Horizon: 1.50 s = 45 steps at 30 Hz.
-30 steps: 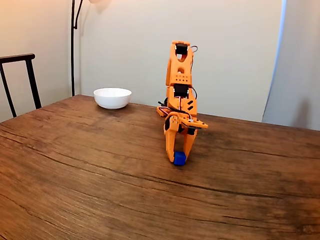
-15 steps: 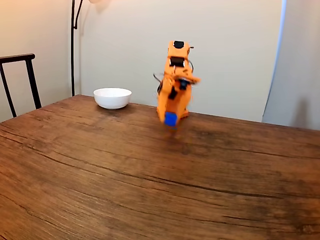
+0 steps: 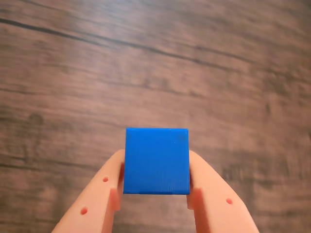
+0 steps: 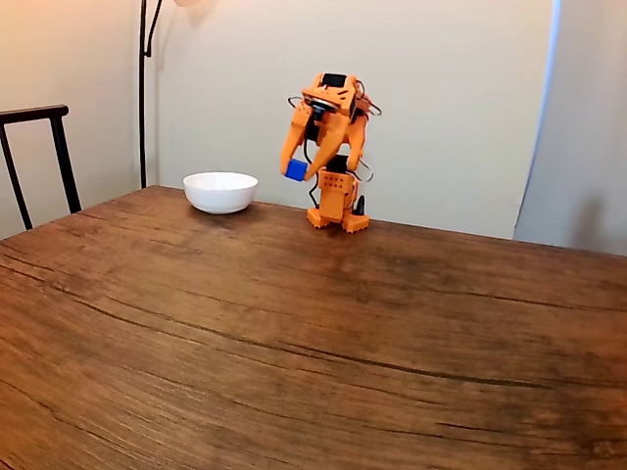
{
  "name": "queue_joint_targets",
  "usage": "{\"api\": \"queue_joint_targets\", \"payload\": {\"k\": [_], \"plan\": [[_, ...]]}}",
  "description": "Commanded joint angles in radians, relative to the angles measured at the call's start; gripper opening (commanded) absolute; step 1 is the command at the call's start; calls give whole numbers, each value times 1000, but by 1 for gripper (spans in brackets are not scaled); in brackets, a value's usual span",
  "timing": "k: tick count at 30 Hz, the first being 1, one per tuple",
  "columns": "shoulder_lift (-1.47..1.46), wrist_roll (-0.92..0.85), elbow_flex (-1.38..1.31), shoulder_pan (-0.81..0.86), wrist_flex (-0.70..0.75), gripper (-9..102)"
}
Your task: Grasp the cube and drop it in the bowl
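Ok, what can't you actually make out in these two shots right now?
- Bowl inside: fixed view looks from the side, near wall hides it.
- Cube underside: wrist view, faces away from the camera.
- Gripper base: wrist view, cut off by the bottom edge.
- Chair: fixed view, left edge crops it.

Your arm (image 4: 333,147) is folded high over its base, gripper (image 4: 297,168) raised and angled down-left in the fixed view. Jaws clamped on the cube (image 3: 156,161) (both fingers (image 3: 99,194) flush against its sides).
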Motion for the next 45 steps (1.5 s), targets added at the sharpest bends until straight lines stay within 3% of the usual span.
{"api": "queue_joint_targets", "payload": {"k": [1, 13, 19, 26, 36, 45], "plan": [[80, 8, -37, 48, 72, 9], [353, 95, -38, 347, 290, 9], [474, 115, -38, 588, 414, 9], [503, 126, -37, 893, 433, 9], [492, 179, 41, 1281, 388, 9], [491, 161, 282, 1367, 44, 9]]}}
